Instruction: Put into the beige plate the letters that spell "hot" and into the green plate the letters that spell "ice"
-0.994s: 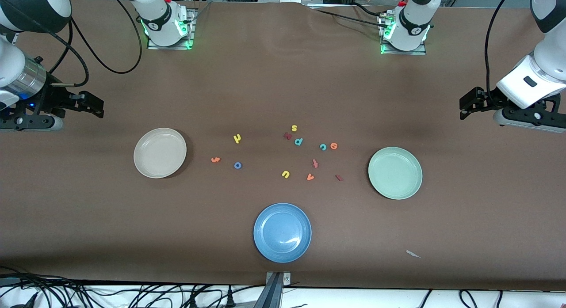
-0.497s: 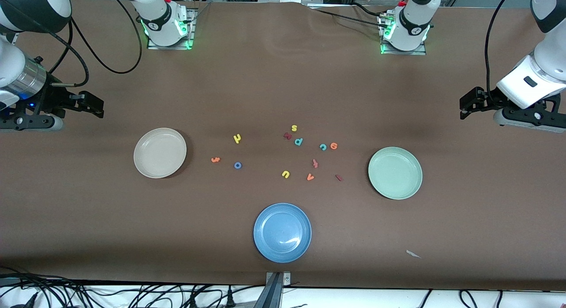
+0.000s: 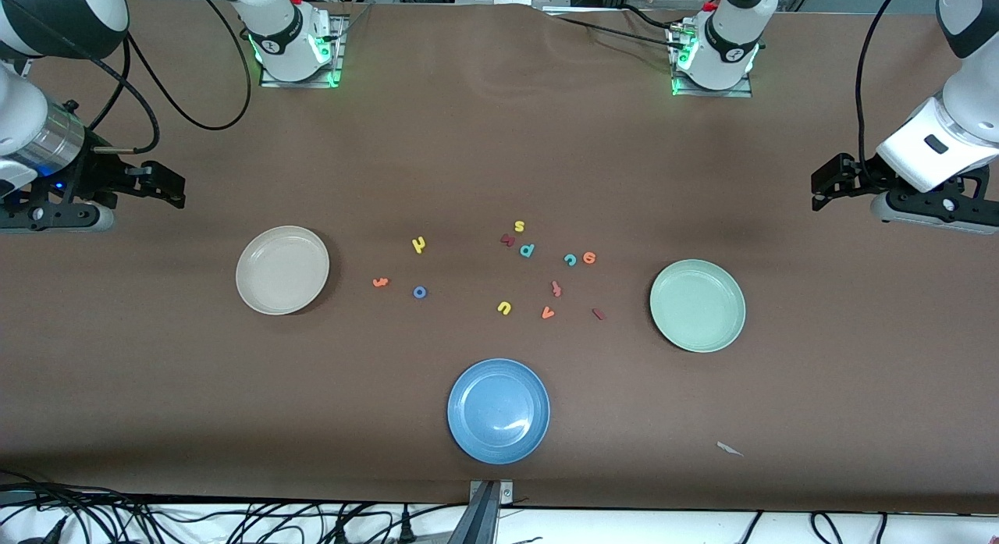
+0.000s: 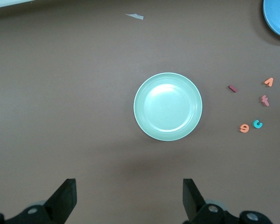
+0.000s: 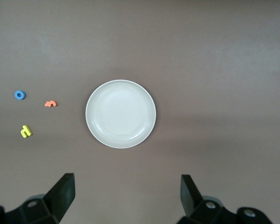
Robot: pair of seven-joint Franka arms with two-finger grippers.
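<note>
The beige plate (image 3: pixel 282 270) (image 5: pixel 120 114) lies toward the right arm's end, the green plate (image 3: pixel 697 305) (image 4: pixel 168 106) toward the left arm's end. Between them lie the yellow "h" (image 3: pixel 419 245), orange "t" (image 3: pixel 380 282) and blue "o" (image 3: pixel 420 292), then the teal "c" (image 3: pixel 570 259), orange "e" (image 3: pixel 589 257) and dark red "i" (image 3: pixel 599 314). My right gripper (image 3: pixel 168 189) (image 5: pixel 127 193) hangs open and empty above the table beside the beige plate. My left gripper (image 3: pixel 823 189) (image 4: pixel 129 196) hangs open and empty beside the green plate.
A blue plate (image 3: pixel 498 410) sits nearest the front camera. Other loose letters lie among the task's: yellow "s" (image 3: pixel 519 226), teal "p" (image 3: pixel 527 250), yellow "u" (image 3: pixel 504 307), orange "v" (image 3: pixel 548 313), a reddish "f" (image 3: pixel 556 288). A paper scrap (image 3: pixel 729 449) lies near the front edge.
</note>
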